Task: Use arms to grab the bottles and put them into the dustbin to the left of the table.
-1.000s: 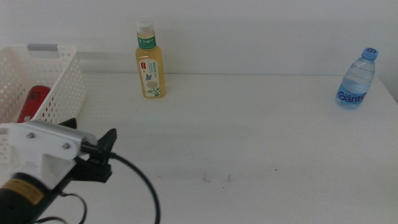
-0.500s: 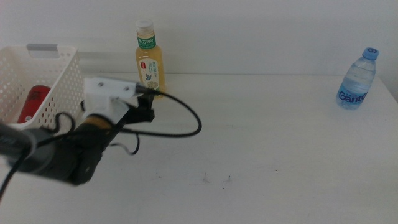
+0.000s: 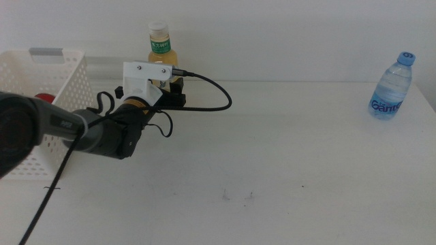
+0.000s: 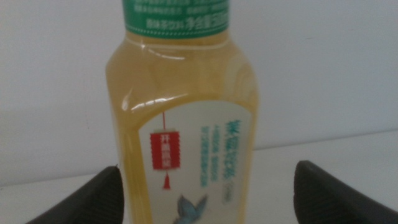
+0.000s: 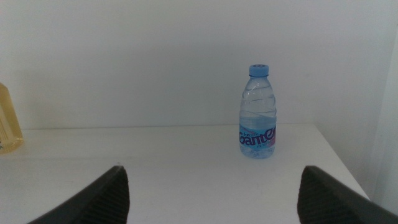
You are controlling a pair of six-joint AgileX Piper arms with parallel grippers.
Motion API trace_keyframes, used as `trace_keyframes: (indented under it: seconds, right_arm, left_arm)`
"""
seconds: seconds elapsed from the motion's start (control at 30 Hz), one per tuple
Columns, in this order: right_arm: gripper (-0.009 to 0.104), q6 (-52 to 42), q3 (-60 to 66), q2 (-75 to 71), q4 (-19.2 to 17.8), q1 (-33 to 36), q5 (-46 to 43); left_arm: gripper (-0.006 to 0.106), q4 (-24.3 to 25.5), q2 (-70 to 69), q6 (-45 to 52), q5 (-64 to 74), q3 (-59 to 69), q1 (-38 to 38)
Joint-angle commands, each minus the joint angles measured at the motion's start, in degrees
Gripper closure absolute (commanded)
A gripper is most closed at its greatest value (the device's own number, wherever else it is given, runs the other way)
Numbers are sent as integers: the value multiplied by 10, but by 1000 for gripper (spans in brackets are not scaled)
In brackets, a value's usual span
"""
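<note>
The left arm's black tapered gripper [image 4: 205,193] has its jaws spread either side of the upright yellow tea bottle with green neck label and red lantern mark [image 4: 186,124], near the white lattice plastic basket [image 3: 65,88]. The right gripper [image 5: 211,193], also spread, faces the clear blue-capped water bottle lettered "Gante" [image 5: 258,112] standing far right on the plain white table [image 3: 306,150]

Tea bottle [image 4: 186,124]: yellow, green neck band, white label with red lantern. Water bottle [image 5: 258,113]: clear, blue cap, blue label. Basket [image 3: 58,88]: white lattice.

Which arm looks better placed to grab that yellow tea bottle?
Left. Its gripper is at the tea bottle, open jaws either side. The right gripper faces the far-off water bottle.
</note>
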Motion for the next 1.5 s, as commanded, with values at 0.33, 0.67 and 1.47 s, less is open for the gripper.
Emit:
trace_keyframes:
  seconds: [0.33,0.67,1.47]
  right_arm:
    - [10,-1,2,-3,-5,-3,-5]
    - [10,-1,2,-3,-5,-3,-5]
    - [10,-1,2,-3,-5,-3,-5]
  left_arm:
    - [7,-64,103,64,30,-152,-1]
    - [61,-104,78,106,29,-134,-1]
    - [102,-99,-287,239,1124,-332,264]
